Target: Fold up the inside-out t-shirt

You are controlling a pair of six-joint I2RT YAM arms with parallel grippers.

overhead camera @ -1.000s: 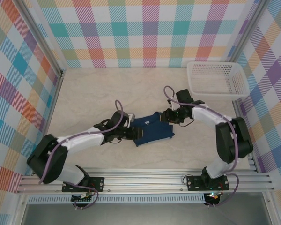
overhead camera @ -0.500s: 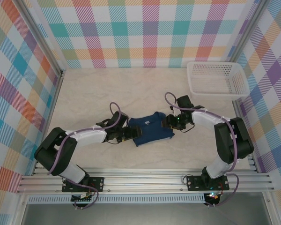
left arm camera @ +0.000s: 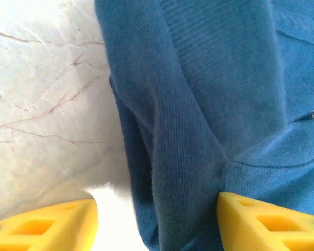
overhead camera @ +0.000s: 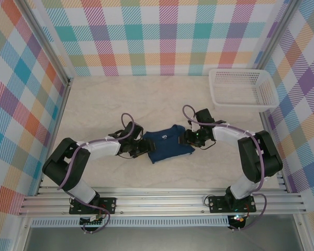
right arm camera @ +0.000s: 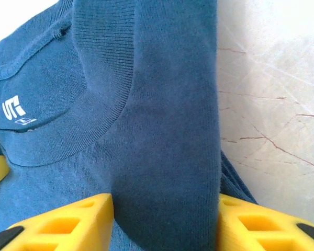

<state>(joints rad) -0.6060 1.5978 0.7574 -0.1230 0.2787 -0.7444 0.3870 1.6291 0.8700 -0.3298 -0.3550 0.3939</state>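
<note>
Left gripper (left arm camera: 157,214) spread astride t-shirt (left arm camera: 209,104) edge; right gripper (right arm camera: 165,209) around fold, grip unclear. Risk: catching one layer, dragging stack undone.

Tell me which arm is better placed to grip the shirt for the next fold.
Right, probably. The right jaws stand on both sides of a thick fold beside the collar, so closing should catch it. The left jaws straddle only the edge of the shirt, one finger over bare table.

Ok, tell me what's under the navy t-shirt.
The t-shirt lies on the pale marbled tabletop, which shows all around it. At its edges, lower folded layers of its own cloth peek out. Anything beneath its middle is covered.
</note>
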